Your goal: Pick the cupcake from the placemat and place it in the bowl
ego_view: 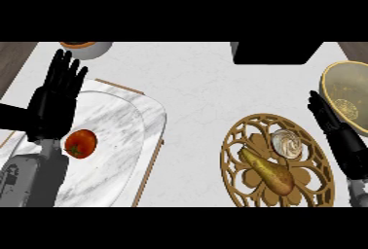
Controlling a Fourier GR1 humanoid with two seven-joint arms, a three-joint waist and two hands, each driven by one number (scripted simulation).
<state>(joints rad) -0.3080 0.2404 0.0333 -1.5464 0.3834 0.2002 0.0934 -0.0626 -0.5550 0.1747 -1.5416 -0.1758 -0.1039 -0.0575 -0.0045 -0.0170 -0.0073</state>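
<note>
Head view: the left hand point(54, 95) is resting at the left edge, fingers straight and spread, holding nothing, above a marble tray point(126, 131) carrying a tomato point(81, 143). The right hand point(332, 124) is showing at the right edge, fingers extended and apart, holding nothing, just beside the bowl point(352, 92). The cupcake point(288, 143) is sitting on the round gold openwork placemat point(244, 146), next to a pear point(271, 172). The placemat is lying on the white table point(194, 73). A black box point(277, 52) is standing at the far edge.
</note>
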